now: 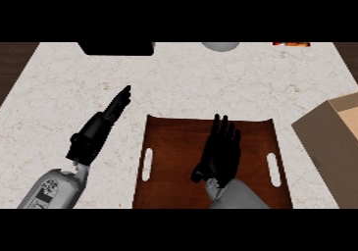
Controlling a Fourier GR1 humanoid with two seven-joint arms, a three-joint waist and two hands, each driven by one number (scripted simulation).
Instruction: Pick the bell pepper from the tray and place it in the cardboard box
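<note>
A dark brown wooden tray (174, 142) with white slot handles lies at the lower middle of the counter. My right hand (221, 152) hovers flat over the tray's centre, fingers straight and pointing away from me. No bell pepper shows; whatever lies under the hand is hidden. The cardboard box (341, 142) stands at the right edge, open side up, partly cut off by the view. My left hand (102, 127) rests open left of the tray, fingers pointing up and to the right.
A black object (116, 47) sits at the counter's far edge, a grey round thing (220, 46) beside it, and a red-orange item (291, 44) at the far right. Dark wood floor (8, 63) borders the counter.
</note>
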